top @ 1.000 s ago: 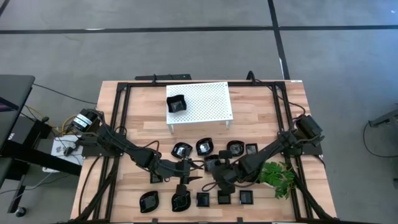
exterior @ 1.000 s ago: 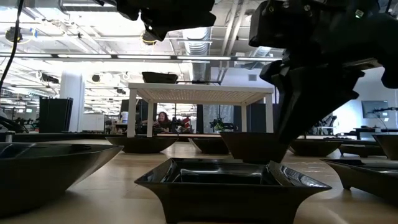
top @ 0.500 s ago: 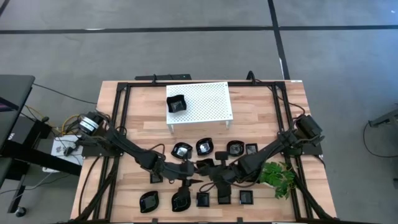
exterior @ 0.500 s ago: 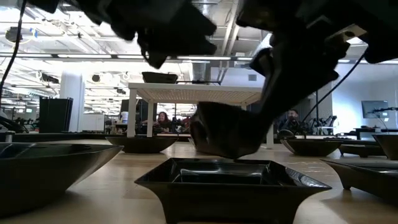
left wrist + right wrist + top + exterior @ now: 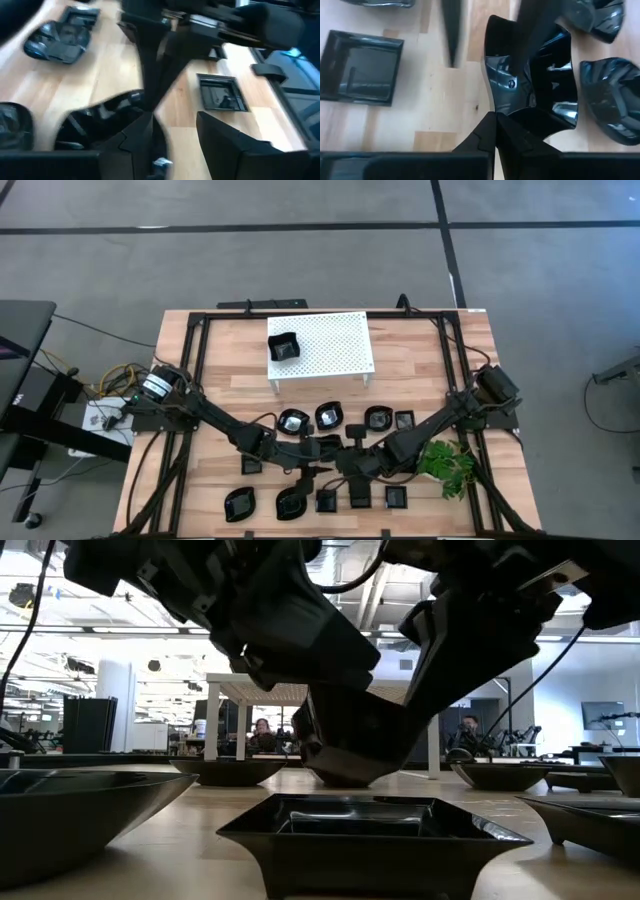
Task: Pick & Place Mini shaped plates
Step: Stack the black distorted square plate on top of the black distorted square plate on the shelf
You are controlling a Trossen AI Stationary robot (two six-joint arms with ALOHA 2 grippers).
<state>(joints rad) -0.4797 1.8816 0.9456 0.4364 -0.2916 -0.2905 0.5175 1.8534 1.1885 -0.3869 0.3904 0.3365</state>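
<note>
A wavy-edged black mini plate hangs tilted just above the wood near the middle of the table's front half, its rim pinched between the closed fingers of the right gripper; in the low view the same dish sits clear of the tabletop, behind the square plate nearest the camera. The step in hand looks like the lift and carry of this one dish, possibly a pass between arms, since the left gripper has come in right beside it with its fingers partly open and nothing between them. Next the dish needs to be raised clear of its neighbours and taken toward the white perforated rack, where one wavy-edged plate already rests; the thin rim grip calls for a slow, level carry. Compared with a second ago, the right gripper has finished closing and lifted the dish off the wood, and the left arm has come down lower beside it.
</note>
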